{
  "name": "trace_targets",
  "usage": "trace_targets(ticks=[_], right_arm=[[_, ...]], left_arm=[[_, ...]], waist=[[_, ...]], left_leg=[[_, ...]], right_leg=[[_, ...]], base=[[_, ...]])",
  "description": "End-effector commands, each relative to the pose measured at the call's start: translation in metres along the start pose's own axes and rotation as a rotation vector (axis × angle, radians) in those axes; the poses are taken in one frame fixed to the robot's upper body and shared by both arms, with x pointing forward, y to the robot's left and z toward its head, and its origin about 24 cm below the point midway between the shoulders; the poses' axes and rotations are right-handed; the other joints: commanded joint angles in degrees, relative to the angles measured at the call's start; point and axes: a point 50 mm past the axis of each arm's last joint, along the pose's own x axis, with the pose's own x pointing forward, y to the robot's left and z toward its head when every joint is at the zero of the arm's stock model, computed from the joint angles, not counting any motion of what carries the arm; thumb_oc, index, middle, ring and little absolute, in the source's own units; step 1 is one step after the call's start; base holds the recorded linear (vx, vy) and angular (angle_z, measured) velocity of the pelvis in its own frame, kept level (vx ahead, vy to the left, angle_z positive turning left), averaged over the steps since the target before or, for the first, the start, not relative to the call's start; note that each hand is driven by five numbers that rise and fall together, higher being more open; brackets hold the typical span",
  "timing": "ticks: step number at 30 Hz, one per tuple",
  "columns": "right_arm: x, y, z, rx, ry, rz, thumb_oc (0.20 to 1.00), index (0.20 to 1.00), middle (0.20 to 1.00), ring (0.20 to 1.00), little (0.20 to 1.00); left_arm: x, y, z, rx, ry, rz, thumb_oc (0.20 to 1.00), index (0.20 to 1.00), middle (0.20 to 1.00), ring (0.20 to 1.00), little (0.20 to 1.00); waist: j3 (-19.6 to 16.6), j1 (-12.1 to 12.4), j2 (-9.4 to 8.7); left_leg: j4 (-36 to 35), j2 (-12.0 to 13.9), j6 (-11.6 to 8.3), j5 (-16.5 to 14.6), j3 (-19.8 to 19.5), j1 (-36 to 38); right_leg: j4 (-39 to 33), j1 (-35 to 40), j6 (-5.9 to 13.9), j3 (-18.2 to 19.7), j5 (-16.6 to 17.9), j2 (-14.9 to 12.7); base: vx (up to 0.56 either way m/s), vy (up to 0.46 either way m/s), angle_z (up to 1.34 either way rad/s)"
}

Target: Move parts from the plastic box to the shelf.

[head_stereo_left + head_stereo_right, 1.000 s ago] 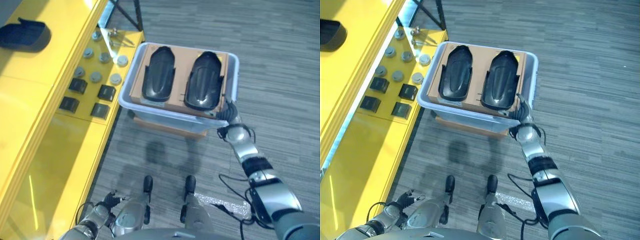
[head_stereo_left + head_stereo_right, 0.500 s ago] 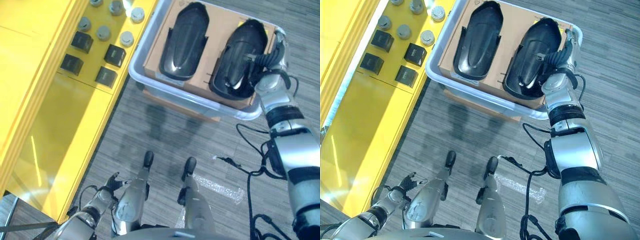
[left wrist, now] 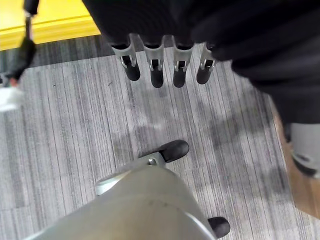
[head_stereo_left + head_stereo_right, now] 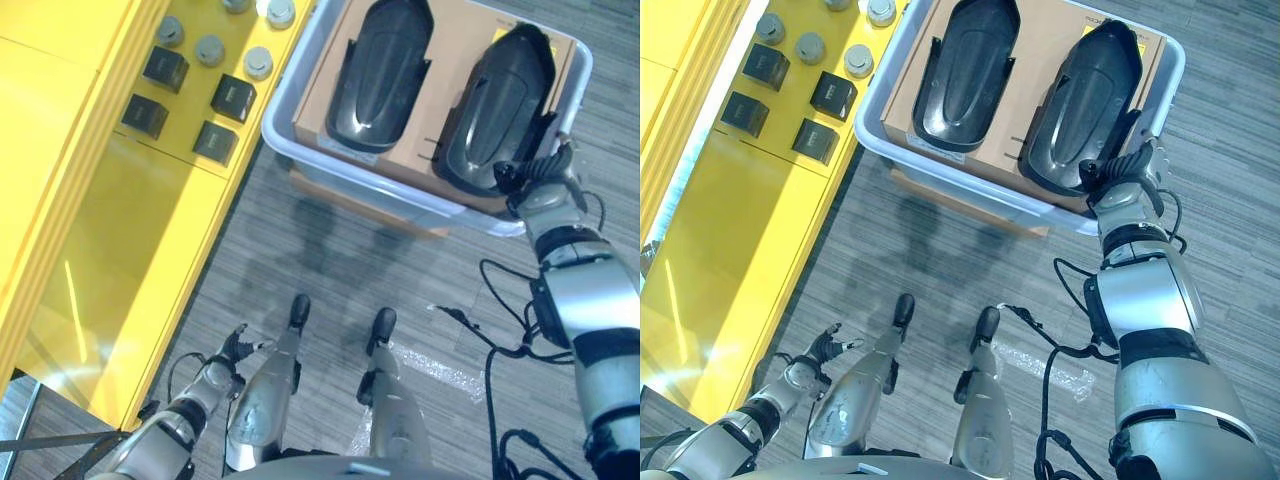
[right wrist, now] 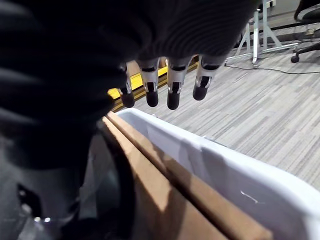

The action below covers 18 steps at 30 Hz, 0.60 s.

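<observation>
Two black parts (image 4: 380,75) (image 4: 500,110) in one plastic box (image 4: 300,160), right hand (image 4: 1127,170) alongside.

Yellow shelf (image 4: 90,190), 4 black blocks (image 4: 186,108), grey discs (image 4: 209,49)

Your robot's right arm (image 4: 1143,300) is built of rounded silver-grey shells split by black bands. On the right hand (image 4: 1127,175) you see a dark ribbed cover (image 5: 60,60) over the back and wrist, with silver fingers (image 5: 172,82) ending in dark tips. The left hand (image 4: 225,352) has the same build: silver, dark-tipped fingers (image 3: 156,67) beneath a black cover.
</observation>
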Motion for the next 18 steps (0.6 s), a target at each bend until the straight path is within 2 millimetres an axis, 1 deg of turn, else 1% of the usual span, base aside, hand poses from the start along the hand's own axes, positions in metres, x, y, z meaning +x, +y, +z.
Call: trace_targets(ticks=[1, 3, 6, 9, 13, 15, 16, 17, 18], right_arm=[[0.000, 0.002, -0.019, -0.107, 0.067, 0.105, 0.200, 0.200, 0.200, 0.200, 0.200], [0.000, 0.002, -0.022, -0.103, 0.083, 0.119, 0.200, 0.200, 0.200, 0.200, 0.200], [0.000, 0.003, -0.021, -0.097, 0.073, 0.122, 0.200, 0.200, 0.200, 0.200, 0.200], [-0.004, 0.010, -0.031, -0.070, 0.090, 0.156, 0.200, 0.200, 0.200, 0.200, 0.200], [-0.005, 0.012, -0.038, -0.017, 0.109, 0.151, 0.200, 0.200, 0.200, 0.200, 0.200], [-0.006, 0.015, -0.031, 0.041, 0.058, 0.135, 0.200, 0.200, 0.200, 0.200, 0.200], [-0.009, 0.021, -0.021, 0.012, -0.036, 0.129, 0.200, 0.200, 0.200, 0.200, 0.200], [-0.012, 0.023, -0.014, -0.052, -0.129, 0.126, 0.200, 0.200, 0.200, 0.200, 0.200], [-0.017, 0.024, -0.006, -0.076, -0.205, 0.109, 0.200, 0.200, 0.200, 0.200, 0.200]], left_arm=[[0.001, -0.003, -0.001, 0.016, 0.025, -0.016, 1.000, 1.000, 1.000, 1.000, 1.000], [0.001, -0.003, -0.002, 0.019, 0.030, -0.023, 1.000, 1.000, 1.000, 1.000, 1.000], [0.001, -0.002, -0.004, 0.022, 0.036, -0.023, 1.000, 1.000, 1.000, 1.000, 1.000], [0.000, 0.000, -0.011, 0.032, 0.060, -0.020, 1.000, 1.000, 1.000, 1.000, 1.000], [-0.001, 0.001, -0.014, 0.029, 0.071, -0.012, 1.000, 1.000, 1.000, 1.000, 1.000], [0.000, 0.005, -0.013, 0.016, 0.066, 0.005, 1.000, 1.000, 1.000, 1.000, 1.000], [-0.001, 0.009, -0.012, 0.002, 0.042, 0.023, 1.000, 1.000, 1.000, 1.000, 1.000], [-0.001, 0.013, -0.007, -0.009, 0.004, 0.034, 1.000, 1.000, 1.000, 1.000, 1.000], [-0.002, 0.014, -0.006, -0.038, -0.019, 0.039, 1.000, 1.000, 1.000, 1.000, 1.000]], waist=[[-1.39, 0.77, -0.21], [-1.42, 0.72, -0.13], [-1.39, 0.67, -0.14], [-1.48, -0.03, -0.61], [-2.11, -0.72, -0.99], [-2.35, -1.57, -1.48], [-2.59, -2.29, -2.09], [-2.83, -2.71, -2.40], [-3.04, -3.07, -2.64]], left_leg=[[1.88, 0.61, -0.67, -1.36, -0.64, -2.44], [2.02, 0.59, -0.69, -1.41, -0.47, -2.61], [2.30, 0.47, -0.63, -1.57, -0.25, -2.62], [2.73, 0.49, -0.44, -2.08, 0.42, -2.20], [2.71, 0.59, -0.40, -2.35, 0.62, -1.41], [3.17, 0.65, -0.32, -2.98, 1.13, -0.70], [3.92, 0.72, -0.19, -3.62, 1.61, -0.20], [4.12, 0.85, -0.15, -3.98, 1.85, 0.33], [4.27, 0.87, -0.07, -4.36, 2.06, 0.83]], right_leg=[[-0.30, 1.67, 4.03, 5.46, 1.06, -3.12], [-0.30, 1.56, 4.03, 5.52, 1.02, -3.17], [-0.30, 1.40, 4.06, 5.78, 1.06, -3.20], [-0.30, 1.28, 4.03, 6.68, 1.23, -3.05], [-0.30, 1.72, 4.06, 6.84, 1.13, -2.95], [-0.30, 2.22, 3.97, 7.19, 1.09, -2.92], [-0.30, 2.70, 3.87, 7.63, 1.01, -2.71], [-0.30, 3.01, 3.83, 7.88, 0.92, -2.62], [-0.30, 3.35, 3.76, 8.10, 0.87, -2.53]], base=[[0.03, 0.000, -0.05], [0.01, 0.000, -0.02], [0.00, 0.000, 0.00], [0.01, -0.007, -0.07], [0.01, -0.016, -0.05], [0.00, 0.000, 0.00], [0.00, 0.000, 0.00], [0.03, -0.018, -0.12], [0.02, -0.012, -0.25]])
